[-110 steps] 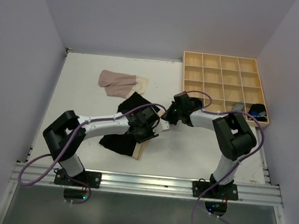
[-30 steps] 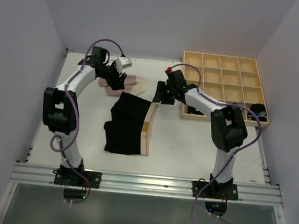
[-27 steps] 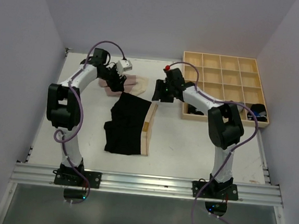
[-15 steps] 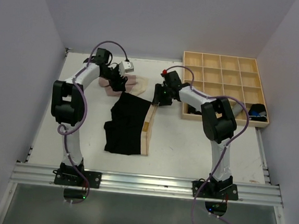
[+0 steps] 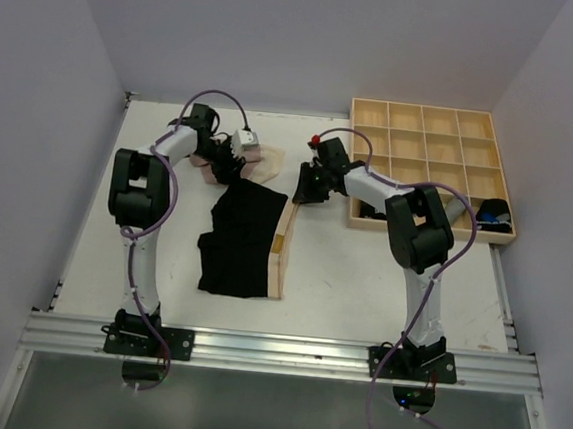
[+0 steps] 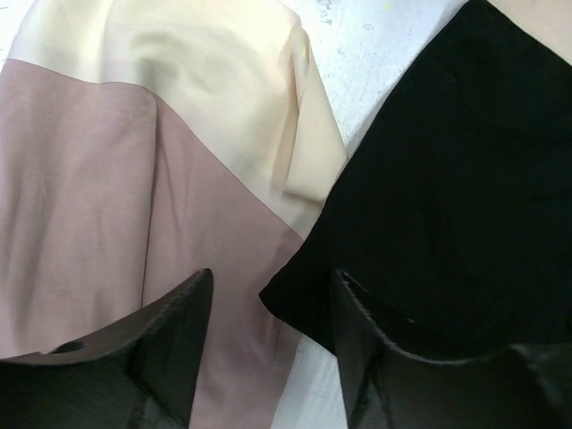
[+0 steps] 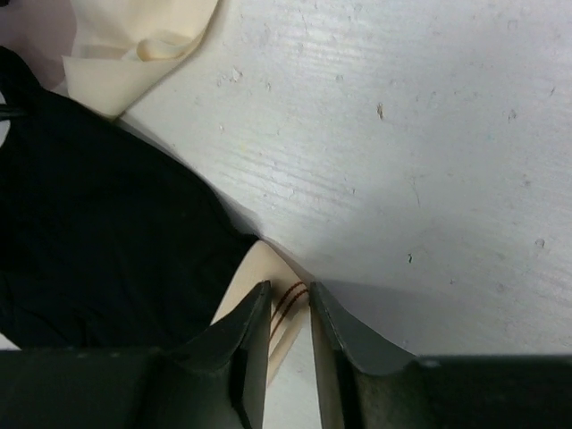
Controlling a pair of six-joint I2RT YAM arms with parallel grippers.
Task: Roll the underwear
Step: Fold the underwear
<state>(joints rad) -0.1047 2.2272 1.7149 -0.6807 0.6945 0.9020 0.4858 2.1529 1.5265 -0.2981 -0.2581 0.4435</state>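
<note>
STEP: taking hold of the 2 far corners of the black underwear, lying flat mid-desk | left end effector: released, straddling far-left corner | right end effector: narrowed around beige far-right corner, grip unclear | NEXT: likely pinching both, rolling nearward evenly

White-black arms, purple cables, black pincers

black underwear: cut off right | pale underwear: cut off left
</note>
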